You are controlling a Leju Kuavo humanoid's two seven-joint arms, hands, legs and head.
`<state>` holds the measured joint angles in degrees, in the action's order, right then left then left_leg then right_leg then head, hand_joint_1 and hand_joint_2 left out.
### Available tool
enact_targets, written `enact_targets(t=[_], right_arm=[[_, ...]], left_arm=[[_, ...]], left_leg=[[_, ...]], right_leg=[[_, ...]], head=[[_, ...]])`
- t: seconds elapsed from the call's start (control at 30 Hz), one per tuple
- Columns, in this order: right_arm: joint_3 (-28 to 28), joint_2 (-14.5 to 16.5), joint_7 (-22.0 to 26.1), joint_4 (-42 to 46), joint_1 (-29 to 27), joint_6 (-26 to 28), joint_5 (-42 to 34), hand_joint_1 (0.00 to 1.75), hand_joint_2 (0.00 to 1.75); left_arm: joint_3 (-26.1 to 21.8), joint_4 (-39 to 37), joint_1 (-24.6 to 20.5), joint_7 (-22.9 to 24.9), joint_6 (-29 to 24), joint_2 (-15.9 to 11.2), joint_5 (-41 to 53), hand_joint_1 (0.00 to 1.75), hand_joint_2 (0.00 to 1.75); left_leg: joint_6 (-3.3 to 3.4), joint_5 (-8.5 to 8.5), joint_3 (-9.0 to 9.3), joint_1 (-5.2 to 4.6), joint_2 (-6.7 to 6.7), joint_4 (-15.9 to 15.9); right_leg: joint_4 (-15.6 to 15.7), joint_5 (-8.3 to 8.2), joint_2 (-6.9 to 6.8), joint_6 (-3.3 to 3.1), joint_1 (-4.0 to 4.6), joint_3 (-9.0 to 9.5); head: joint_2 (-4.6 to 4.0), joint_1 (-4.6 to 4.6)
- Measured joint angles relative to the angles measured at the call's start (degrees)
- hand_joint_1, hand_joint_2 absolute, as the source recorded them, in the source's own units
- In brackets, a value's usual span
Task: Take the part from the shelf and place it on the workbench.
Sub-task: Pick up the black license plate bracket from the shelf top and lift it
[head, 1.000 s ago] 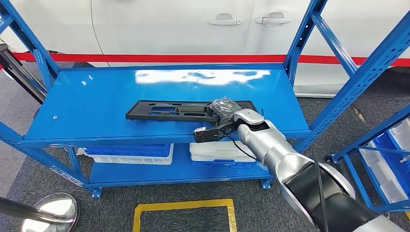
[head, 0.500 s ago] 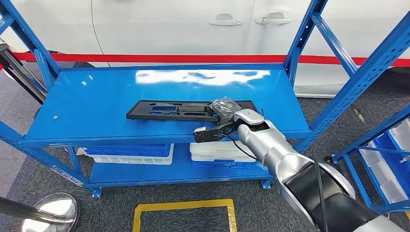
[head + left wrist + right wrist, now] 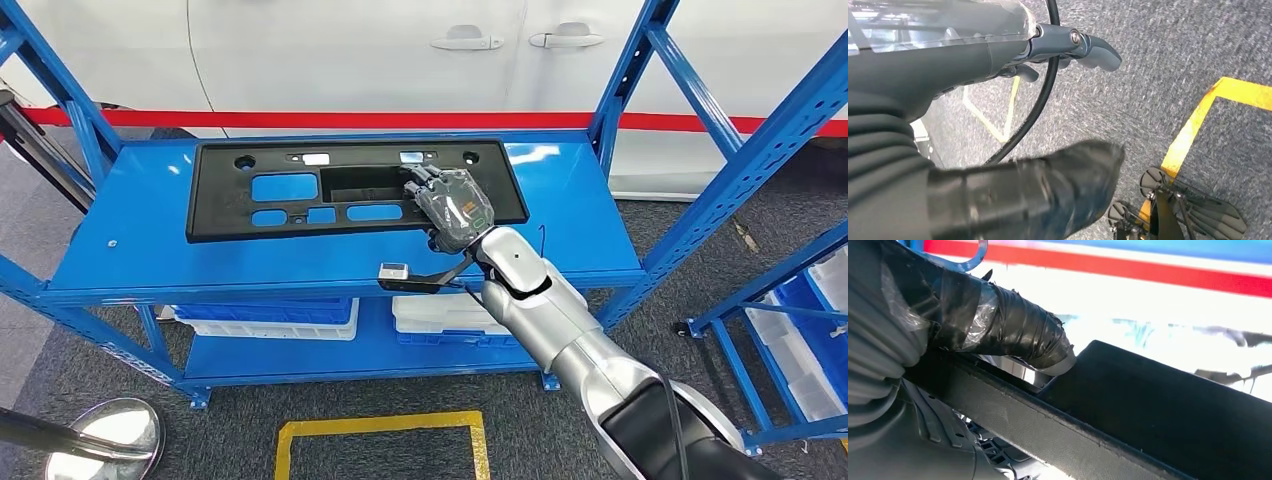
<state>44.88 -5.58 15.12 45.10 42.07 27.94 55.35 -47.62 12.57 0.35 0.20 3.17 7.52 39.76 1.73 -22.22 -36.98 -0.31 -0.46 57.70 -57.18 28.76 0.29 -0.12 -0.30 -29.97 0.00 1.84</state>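
Observation:
The part point(image 3: 300, 190) is a long black plastic panel with several cut-outs. It is tilted up over the blue shelf point(image 3: 150, 255), its face turned toward me. My right hand point(image 3: 452, 205) grips it near its right end, fingers wrapped over the edge. In the right wrist view the taped thumb point(image 3: 1013, 327) presses on the panel's black edge point(image 3: 1158, 405). My left hand point(image 3: 998, 125) hangs over the grey floor with its fingers point(image 3: 1093, 50) apart and nothing in it.
A white car point(image 3: 400, 60) with a red tape stretched in front of it stands behind the shelf. Blue and white bins point(image 3: 465, 320) sit on the lower shelf. Blue uprights point(image 3: 740, 150) frame the right side, with another rack point(image 3: 800, 320) beyond. Yellow floor tape point(image 3: 380, 430) lies in front.
The panel lay flat on the shelf before; now my right hand has raised it and tipped it upright, so its face shows toward me.

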Motion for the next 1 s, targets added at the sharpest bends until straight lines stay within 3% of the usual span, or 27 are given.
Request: enact_targets(t=[0.27, 0.47, 0.5, 0.6, 0.63, 0.8, 1.0], right_arm=[[-1.1, -3.9, -1.4, 13.5, -3.8, 2.2, 3.8, 1.75, 1.75], [-1.5, -6.8, -0.3, 20.9, -4.7, -0.9, 1.8, 1.75, 1.75], [-1.5, -7.5, -0.2, 22.2, -4.7, -1.9, 1.8, 1.75, 1.75], [-1.5, -9.5, 0.3, 25.9, -4.3, -5.1, 1.5, 1.75, 1.75], [-1.5, -10.1, 0.6, 27.0, -4.0, -6.2, 1.2, 1.75, 1.75], [-1.5, -13.3, 1.1, 32.1, -1.6, -11.1, -0.9, 1.75, 1.75], [-1.5, -15.2, 1.7, 34.8, -0.5, -12.0, -1.5, 1.75, 1.75]], left_arm=[[1.4, 0.0, 0.0, -1.6, -0.5, 0.5, 1.0, 0.00, 1.75], [1.6, 0.0, 0.2, -5.2, 0.3, 0.5, 1.3, 0.00, 1.75], [1.7, 0.0, 0.3, -6.3, 1.2, 0.4, 1.6, 0.00, 1.31], [1.7, 0.0, 0.4, -8.4, 4.0, 0.0, 1.4, 0.00, 1.31], [1.7, 0.0, 0.5, -8.9, 4.6, -0.2, 1.2, 0.00, 1.75], [1.7, 0.0, 1.0, -10.3, 6.0, -1.0, 1.1, 0.00, 1.75], [1.7, 0.0, 1.4, -10.7, 5.7, -1.6, 1.8, 0.00, 1.75]], left_leg=[[0.05, -0.07, 0.00, -0.01, 0.02, 0.0], [0.05, -0.07, -0.01, -0.02, 0.01, 0.0], [0.05, -0.07, -0.01, -0.02, -0.01, 0.0], [0.05, -0.07, -0.03, -0.03, -0.02, 0.0], [0.05, -0.07, -0.03, -0.03, -0.01, 0.0], [0.05, -0.07, -0.03, -0.03, -0.01, 0.0], [0.06, -0.07, -0.02, -0.02, -0.03, 0.0]], right_leg=[[0.0, 0.03, 0.01, -0.03, -0.02, -0.04], [0.0, 0.03, 0.00, -0.02, -0.03, -0.04], [0.0, 0.03, -0.01, -0.02, -0.03, -0.03], [0.0, 0.03, -0.02, -0.02, -0.03, 0.01], [0.0, 0.03, -0.01, -0.02, -0.03, 0.01], [0.0, 0.03, -0.01, -0.02, -0.03, 0.02], [0.0, 0.05, -0.04, 0.00, -0.03, -0.02]], head=[[0.00, 0.00], [0.00, 0.00], [0.00, 0.00], [0.00, 0.00], [0.00, 0.00], [0.00, 0.00], [0.00, 0.00]])
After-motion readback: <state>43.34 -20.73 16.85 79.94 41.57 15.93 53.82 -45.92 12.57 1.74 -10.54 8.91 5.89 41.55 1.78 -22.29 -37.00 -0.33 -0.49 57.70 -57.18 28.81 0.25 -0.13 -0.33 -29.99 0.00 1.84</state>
